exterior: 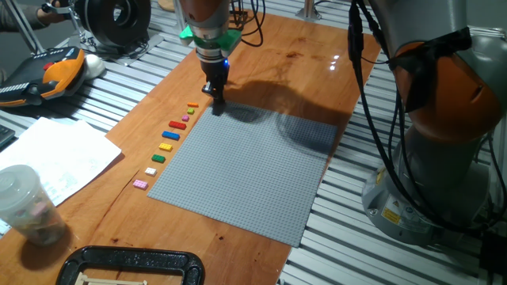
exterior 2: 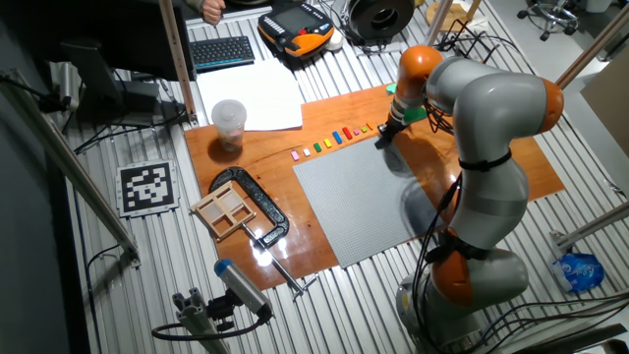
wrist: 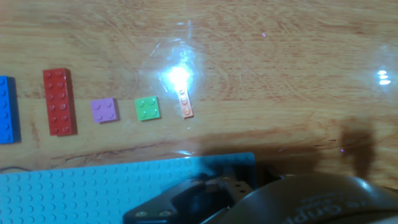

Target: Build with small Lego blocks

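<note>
The small Lego blocks lie in a row on the wooden board along the left edge of the grey baseplate. From far to near they are orange, green, pink, red, blue, yellow, green, white and pink. The hand view shows the orange, green, pink, red and blue blocks. My gripper points down at the baseplate's far left corner, fingers close together. Whether it holds anything is hidden.
A clear plastic cup and white papers sit at the near left. A black clamp lies on the board near its front edge. An orange-black pendant lies at the far left. The arm's base stands on the right.
</note>
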{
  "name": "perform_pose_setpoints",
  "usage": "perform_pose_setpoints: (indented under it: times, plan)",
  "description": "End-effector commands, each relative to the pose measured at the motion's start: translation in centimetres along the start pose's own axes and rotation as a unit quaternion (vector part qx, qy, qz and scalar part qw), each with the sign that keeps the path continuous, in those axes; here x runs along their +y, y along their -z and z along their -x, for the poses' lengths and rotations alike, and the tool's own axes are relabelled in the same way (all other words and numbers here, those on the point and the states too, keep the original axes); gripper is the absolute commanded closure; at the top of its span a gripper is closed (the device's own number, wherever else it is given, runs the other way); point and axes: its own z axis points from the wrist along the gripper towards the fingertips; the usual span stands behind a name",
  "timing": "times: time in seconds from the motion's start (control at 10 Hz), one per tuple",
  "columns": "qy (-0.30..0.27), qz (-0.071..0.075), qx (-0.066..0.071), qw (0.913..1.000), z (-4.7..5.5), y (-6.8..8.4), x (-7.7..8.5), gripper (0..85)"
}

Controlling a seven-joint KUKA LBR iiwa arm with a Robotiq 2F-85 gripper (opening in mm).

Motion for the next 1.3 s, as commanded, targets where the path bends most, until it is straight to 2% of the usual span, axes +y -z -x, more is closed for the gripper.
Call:
perform_pose_setpoints:
  times: [0.0,0.5,0.8,1.0,1.2]
  plan:
    - [-0.002,-0.002,0.0,1.0,0.1,0.3,0.0,51.0]
    - [-0.011,0.002,0.003,0.9999,0.2,1.4,0.7,51.0]
    - [-0.015,0.007,0.008,0.9998,1.0,2.1,2.7,51.0]
    - [-0.003,0.002,0.011,0.9999,1.9,2.2,4.0,51.0]
    - [0.016,-0.009,0.01,0.9998,2.9,2.3,4.5,51.0]
